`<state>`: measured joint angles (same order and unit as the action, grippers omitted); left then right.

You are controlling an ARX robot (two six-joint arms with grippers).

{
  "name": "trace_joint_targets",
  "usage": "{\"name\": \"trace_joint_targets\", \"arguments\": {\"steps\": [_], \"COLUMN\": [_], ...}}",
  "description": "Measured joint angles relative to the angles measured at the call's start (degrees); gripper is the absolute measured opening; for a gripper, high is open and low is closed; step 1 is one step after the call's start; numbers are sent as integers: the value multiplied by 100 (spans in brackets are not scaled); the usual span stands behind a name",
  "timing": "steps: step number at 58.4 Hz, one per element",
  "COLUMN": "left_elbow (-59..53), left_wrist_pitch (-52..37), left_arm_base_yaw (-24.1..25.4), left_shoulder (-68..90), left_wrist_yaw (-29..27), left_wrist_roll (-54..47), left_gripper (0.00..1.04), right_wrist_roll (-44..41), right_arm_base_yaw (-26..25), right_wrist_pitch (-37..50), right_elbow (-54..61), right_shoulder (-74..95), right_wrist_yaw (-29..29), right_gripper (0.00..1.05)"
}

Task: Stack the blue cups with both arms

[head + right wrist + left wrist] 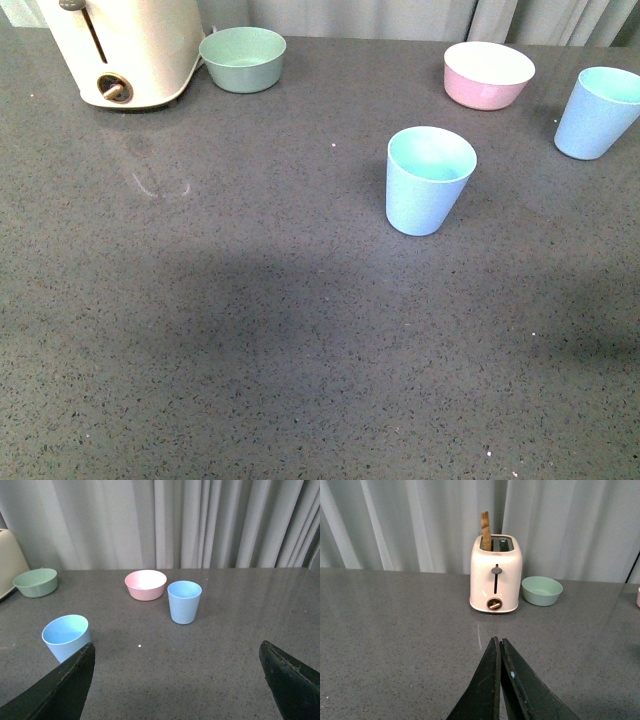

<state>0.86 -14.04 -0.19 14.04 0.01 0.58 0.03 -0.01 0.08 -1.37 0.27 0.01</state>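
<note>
Cups, two of them and both blue, stand upright and well apart on the grey table [250, 350]. A cream toaster [125, 50] sits at the table's far left, with a slice of toast [485, 530] sticking up from one slot. The near cup [430, 185] is right of centre, alone on bare table. The far cup [597, 115] is at the right edge of the front view, near the pink bowl [488, 78] but not touching it. A green bowl [243, 60] sits just beside the toaster. The right gripper [176, 645] is spread wide and holds nothing, and the near cup shows just past one of its fingers. The left gripper [499, 641] is closed almost to touching, empty, and points at the toaster.
</note>
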Motion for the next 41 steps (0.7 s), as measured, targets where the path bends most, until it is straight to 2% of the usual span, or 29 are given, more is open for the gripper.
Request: {"name": "trace_joint_targets", "arguments": {"steps": [13,18,37,41], "left_elbow": [0,2,2,2], "left_wrist_pitch": [400,1333,1388,1388], "left_arm_base_yaw": [0,0,0,0], "left_shoulder": [-404,-1196,-1368,-1368], "left_wrist_yaw": [0,0,0,0], "left_wrist_roll": [0,-4,-4,-2], "left_gripper": [2,2,2,9], "right_wrist_roll": [0,0,0,0], "right_arm_base_yaw": [0,0,0,0], "right_wrist_pitch": [0,0,0,0], "right_elbow": [0,0,0,0], "right_shoulder": [0,0,0,0], "right_wrist_yaw": [0,0,0,0], "right_gripper": [96,96,96,96]}}
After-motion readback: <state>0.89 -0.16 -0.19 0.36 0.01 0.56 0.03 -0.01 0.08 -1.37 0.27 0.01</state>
